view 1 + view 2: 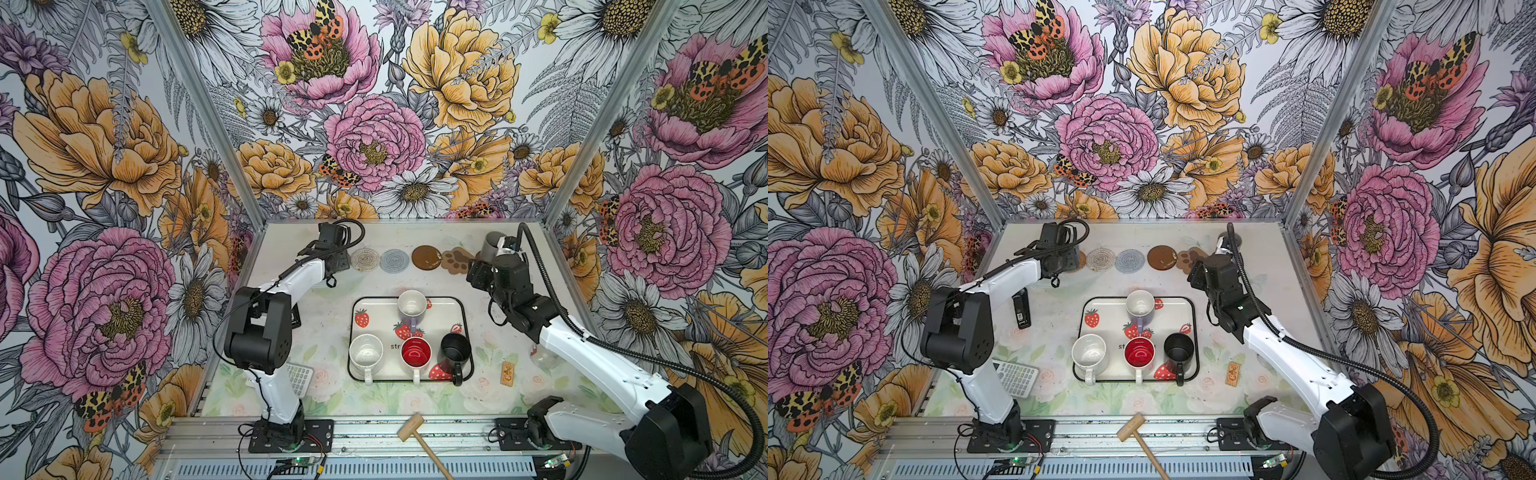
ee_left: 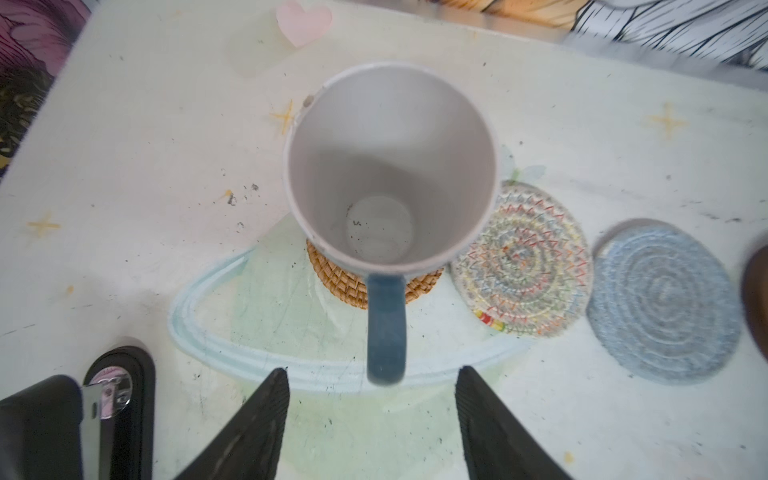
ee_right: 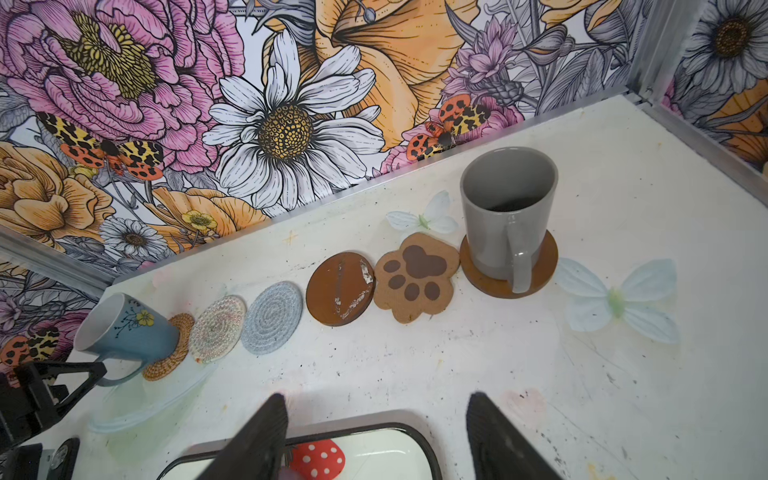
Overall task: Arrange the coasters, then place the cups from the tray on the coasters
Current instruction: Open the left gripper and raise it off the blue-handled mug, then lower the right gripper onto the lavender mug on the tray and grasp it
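Observation:
A light blue cup (image 2: 390, 174) stands on the tan woven coaster (image 2: 345, 282) at the left end of the coaster row. My left gripper (image 2: 372, 374) is open, its fingertips either side of the cup's handle (image 2: 386, 328) without touching it. Beige (image 1: 365, 259), grey-blue (image 1: 395, 260), brown (image 1: 427, 257) and paw-shaped (image 1: 457, 261) coasters lie bare. A grey cup (image 3: 509, 216) stands on the last brown disc (image 3: 540, 270). My right gripper (image 3: 378, 399) hangs open and empty over the tray's (image 1: 465, 307) far edge. Lavender (image 1: 412, 307), white (image 1: 365, 353), red-inside (image 1: 416, 353) and black (image 1: 456, 349) cups stand on the tray.
A grey calculator (image 1: 299, 378) lies by the left arm's base and a black device (image 1: 1021, 309) left of the tray. An orange ticket (image 1: 507, 372) lies right of the tray. A wooden mallet (image 1: 415, 432) rests on the front rail.

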